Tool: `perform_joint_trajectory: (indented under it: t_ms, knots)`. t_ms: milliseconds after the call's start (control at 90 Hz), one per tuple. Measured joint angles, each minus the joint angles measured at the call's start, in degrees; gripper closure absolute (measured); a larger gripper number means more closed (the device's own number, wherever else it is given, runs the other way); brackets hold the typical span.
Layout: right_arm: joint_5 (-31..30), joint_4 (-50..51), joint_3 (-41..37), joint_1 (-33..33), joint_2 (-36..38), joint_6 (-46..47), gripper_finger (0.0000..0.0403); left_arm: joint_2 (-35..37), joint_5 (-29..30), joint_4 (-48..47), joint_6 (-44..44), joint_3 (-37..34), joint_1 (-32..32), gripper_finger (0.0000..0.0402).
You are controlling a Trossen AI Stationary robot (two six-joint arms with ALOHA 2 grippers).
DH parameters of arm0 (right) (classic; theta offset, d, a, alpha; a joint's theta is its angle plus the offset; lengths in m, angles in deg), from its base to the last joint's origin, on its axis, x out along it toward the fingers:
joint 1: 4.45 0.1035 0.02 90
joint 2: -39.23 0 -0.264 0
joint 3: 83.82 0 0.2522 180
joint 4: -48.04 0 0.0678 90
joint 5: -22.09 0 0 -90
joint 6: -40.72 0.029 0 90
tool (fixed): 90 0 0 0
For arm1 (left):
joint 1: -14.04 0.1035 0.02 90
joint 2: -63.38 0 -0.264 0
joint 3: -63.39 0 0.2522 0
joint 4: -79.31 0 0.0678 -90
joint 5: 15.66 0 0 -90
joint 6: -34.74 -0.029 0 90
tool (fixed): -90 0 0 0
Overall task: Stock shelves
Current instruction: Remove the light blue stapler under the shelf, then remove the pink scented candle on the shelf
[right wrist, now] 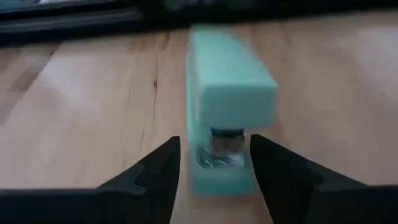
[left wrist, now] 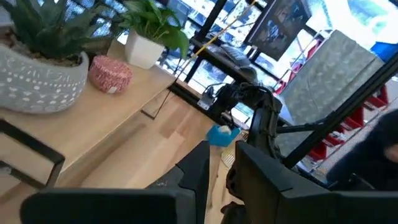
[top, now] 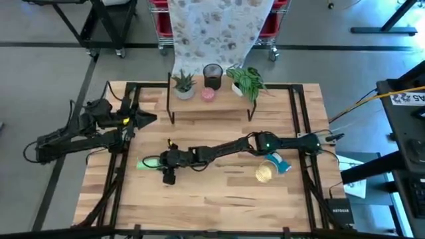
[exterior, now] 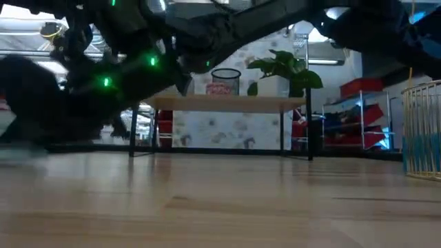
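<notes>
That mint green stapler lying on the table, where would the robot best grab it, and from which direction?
Probably across the narrow near end of the mint green stapler, coming in low along its length, as the right end effector is lined up now. Its long flat sides run parallel, so the open fingers can straddle the body and close on both. The left end effector waits at the table's left edge.
</notes>
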Motion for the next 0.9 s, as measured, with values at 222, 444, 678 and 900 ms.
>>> perform_joint_trajectory:
  t_ms: [222,444,678,900]
  knots:
    - [0.3,-1.7,0.0,0.0,-0.8,0.0,0.0219,0.0,0.3,-4.2,0.0,0.0,0.0,0.0341]
    - [0.8,6.0,-0.1,1.0,2.8,-4.4,0.0217,0.4,0.0,-4.8,0.0,0.0,0.0,0.0341]
    - [-17.3,27.1,-0.1,5.9,12.2,-15.7,0.0217,2.3,-1.9,-5.6,-0.3,0.0,0.0,0.0341]
    - [-31.6,52.2,0.0,9.9,24.0,-18.4,0.0217,4.0,-1.3,-10.0,-1.7,0.0,0.0,0.0341]
